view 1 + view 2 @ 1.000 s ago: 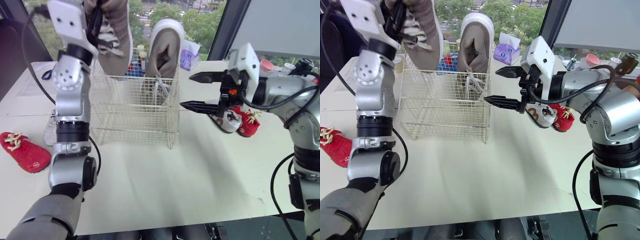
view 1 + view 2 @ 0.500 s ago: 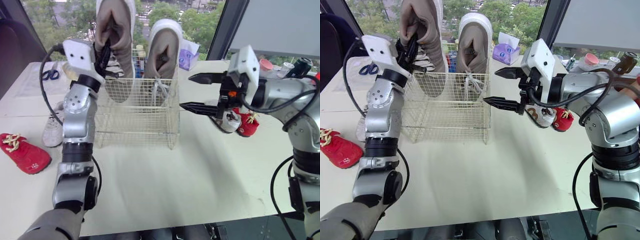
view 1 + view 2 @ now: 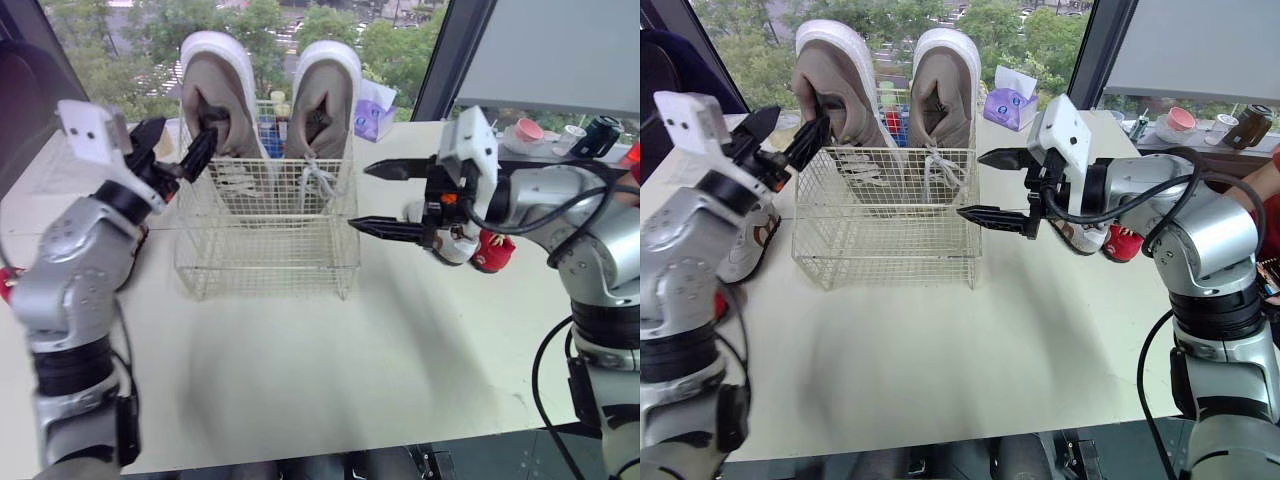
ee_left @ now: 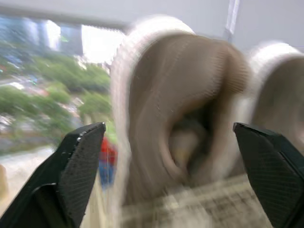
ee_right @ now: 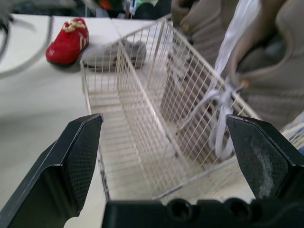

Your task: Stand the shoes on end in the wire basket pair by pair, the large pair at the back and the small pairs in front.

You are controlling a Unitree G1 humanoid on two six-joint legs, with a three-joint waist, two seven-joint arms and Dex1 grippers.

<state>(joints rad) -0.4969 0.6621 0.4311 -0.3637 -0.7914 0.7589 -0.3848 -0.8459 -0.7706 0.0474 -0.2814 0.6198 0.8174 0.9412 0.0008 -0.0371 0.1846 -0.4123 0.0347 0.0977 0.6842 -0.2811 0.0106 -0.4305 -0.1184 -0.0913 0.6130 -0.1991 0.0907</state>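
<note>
Shoes, large tan pair (image 3: 325,95): both on end, side by side, at the back of the basket (image 3: 265,255). Left jaws: wide, empty, at the left shoe's upper end by the basket's back left corner; I cannot tell if they touch. Right jaws: wide, empty, just beside the basket's right wall. Red shoe (image 3: 494,252), white shoe (image 3: 452,246): on the tabletop (image 3: 300,370) behind the right jaws. Second white shoe (image 3: 752,250): left of basket.
</note>
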